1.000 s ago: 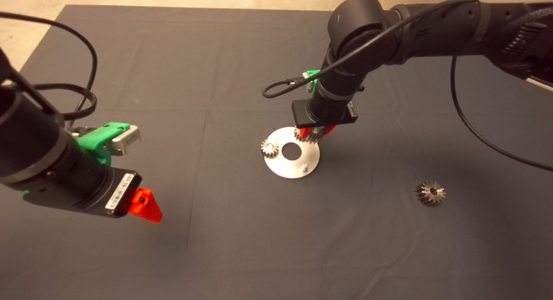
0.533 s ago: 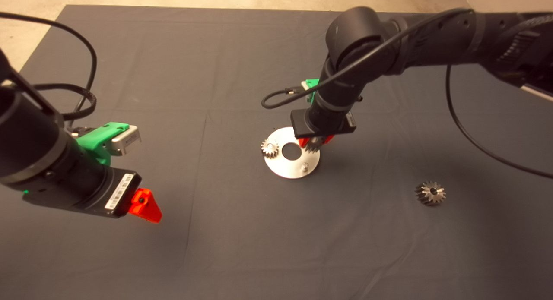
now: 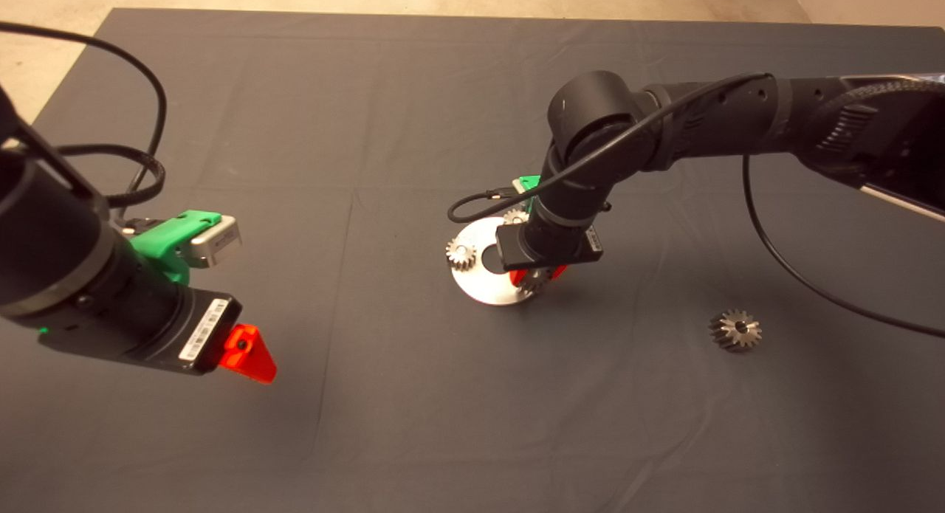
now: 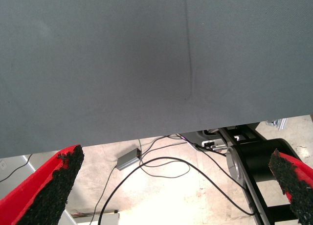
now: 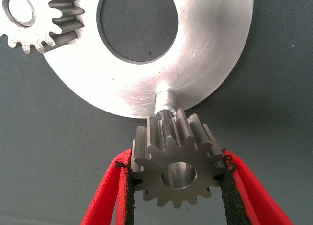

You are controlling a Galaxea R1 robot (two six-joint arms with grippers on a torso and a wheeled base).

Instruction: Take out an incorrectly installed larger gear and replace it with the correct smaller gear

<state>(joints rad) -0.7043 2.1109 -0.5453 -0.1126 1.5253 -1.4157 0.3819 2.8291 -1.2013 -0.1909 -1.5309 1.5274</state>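
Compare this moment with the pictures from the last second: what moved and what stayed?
The right gripper, shut on the smaller gear, carried it across the round metal plate toward the near side, to the bare pin. The gear at the plate's left rim, the larger gear on the mat and the open left gripper stayed put.

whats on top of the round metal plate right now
Two small gears sit on the metal plate, plus a bare pin. The right gripper holds the smaller gear above it; the arm covers the rest.

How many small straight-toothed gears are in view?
3: a gear on the plate's left rim, another gear at its far rim, the smaller gear held by the right gripper.
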